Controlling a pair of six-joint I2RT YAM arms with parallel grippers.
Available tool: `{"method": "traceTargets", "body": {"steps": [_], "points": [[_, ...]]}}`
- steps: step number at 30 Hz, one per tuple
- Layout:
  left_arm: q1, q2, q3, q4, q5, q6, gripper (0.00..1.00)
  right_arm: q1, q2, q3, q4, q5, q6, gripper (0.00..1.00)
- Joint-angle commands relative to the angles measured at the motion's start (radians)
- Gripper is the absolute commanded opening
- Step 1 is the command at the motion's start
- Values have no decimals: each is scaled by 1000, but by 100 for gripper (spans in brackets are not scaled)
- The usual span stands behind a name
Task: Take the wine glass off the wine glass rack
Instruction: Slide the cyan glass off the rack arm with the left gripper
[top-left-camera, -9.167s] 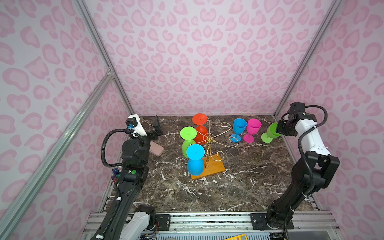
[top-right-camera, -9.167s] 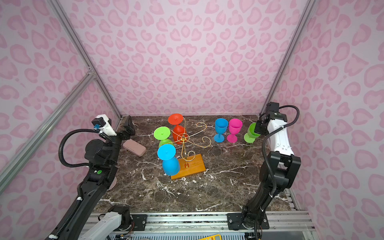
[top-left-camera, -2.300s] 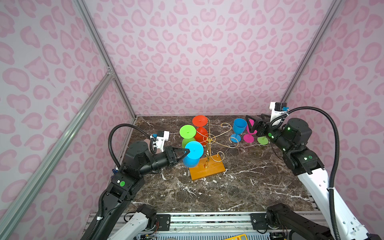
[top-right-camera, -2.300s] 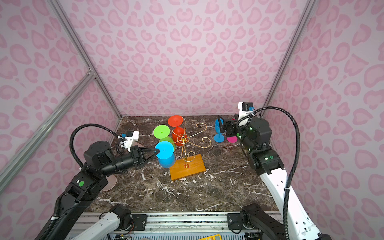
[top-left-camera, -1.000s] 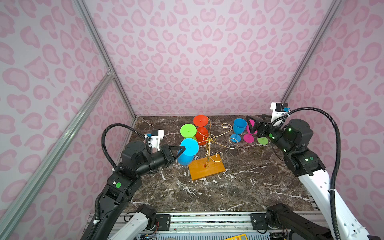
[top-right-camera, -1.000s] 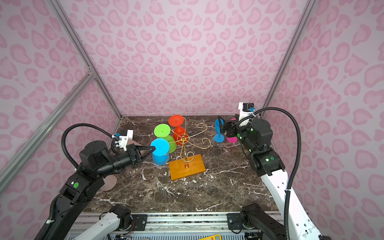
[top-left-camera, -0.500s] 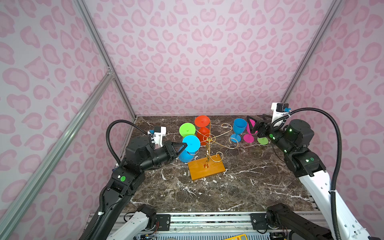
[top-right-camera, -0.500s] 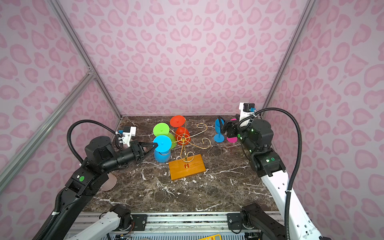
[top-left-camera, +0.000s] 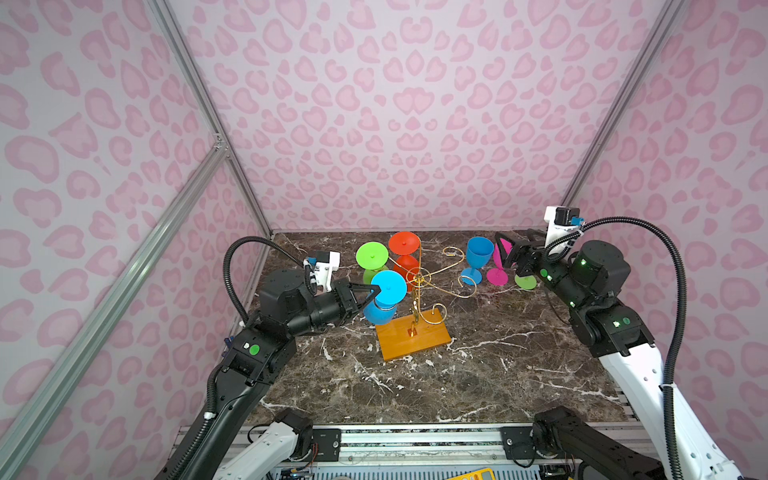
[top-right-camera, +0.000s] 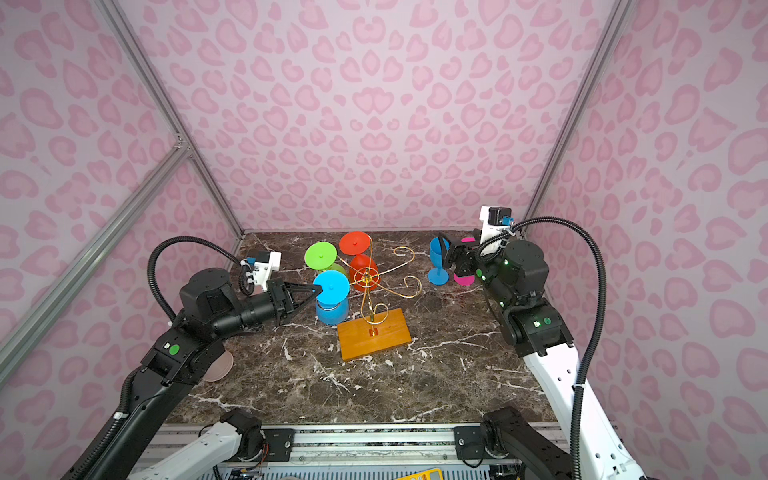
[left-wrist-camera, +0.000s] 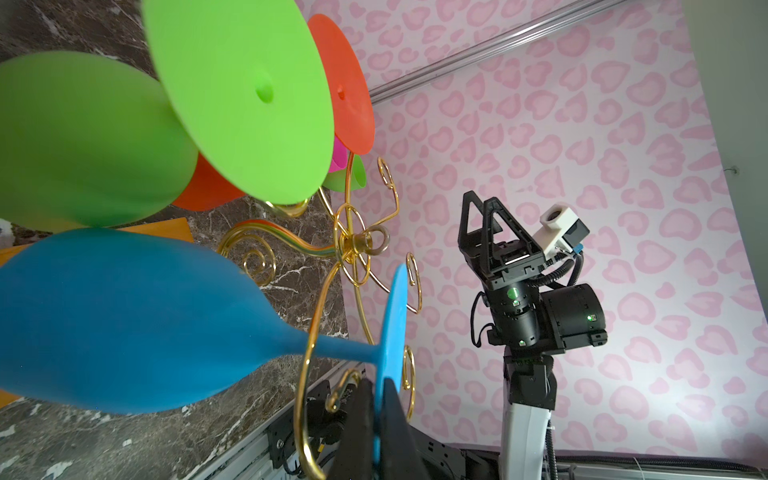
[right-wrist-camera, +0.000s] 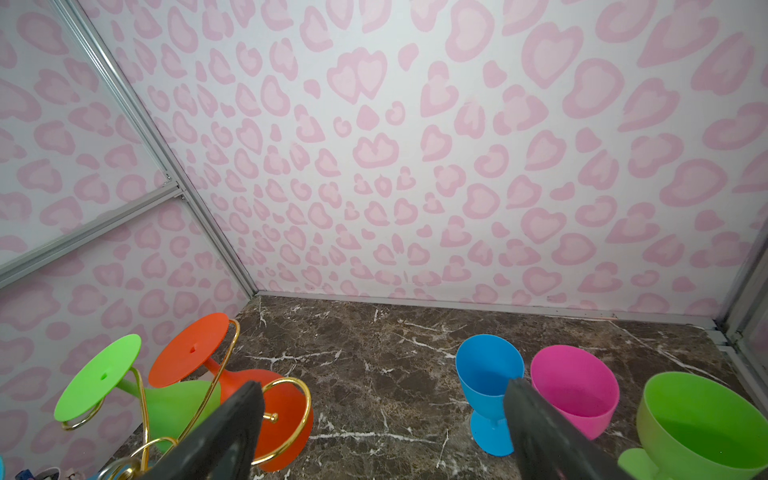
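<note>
Hung bowl-down at the near-left of the wine glass rack (top-left-camera: 415, 337): the blue wine glass (top-left-camera: 387, 287) — matte and rubbery-looking, with a teardrop bowl, a thin stem and a flat round foot turned up. Pinched at the edge of that foot by the left jaws, closed flat on the thin disc and reaching in level from the left. In the left wrist view, stem crossing a curved gold wire arm; resting on the wire or lifted just clear, impossible to tell.

Thin, shiny gold wire throughout: curled scroll arms spreading from a central post, planted in a rectangular orange-brown wooden base, smooth and faintly glossy. Two more glasses upside down on the far-left arms — a lime green hanging glass (top-left-camera: 372, 256) and a red-orange hanging glass (top-left-camera: 404, 243), feet up like flat discs.

Right jaws spread wide and empty, held above the table (top-left-camera: 457, 386) at the far right, just beside three goblets standing upright: a blue goblet (right-wrist-camera: 490, 370), a pink goblet (right-wrist-camera: 573, 386), a green goblet (right-wrist-camera: 702, 419), all smooth, matte and open-mouthed. Table of dark brown marble, veined white.
</note>
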Motion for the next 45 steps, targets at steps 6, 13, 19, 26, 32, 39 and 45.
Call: {"method": "traceTargets", "body": {"steps": [6, 13, 19, 26, 32, 39, 45], "points": [[-13, 1, -7, 71, 59, -2, 3, 0, -1, -7, -6, 12, -11, 92], [-15, -24, -12, 34, 94, 12, 3, -1, -1, -11, -1, 6, -6, 92], [-15, -40, -14, -11, 112, 33, 3, -1, 0, -10, 3, 3, -3, 92], [-15, -24, -2, -12, 101, 44, 3, -1, 1, -4, 4, -5, 1, 92], [-15, -19, 3, -12, 100, 47, 3, 0, -4, 0, -4, 0, -5, 92], [-15, -17, 4, -12, 83, 50, 3, -1, -6, -1, -6, 2, -7, 92], [-15, -14, 7, -12, 69, 55, 3, 0, -9, -1, -9, 5, -10, 92]]}}
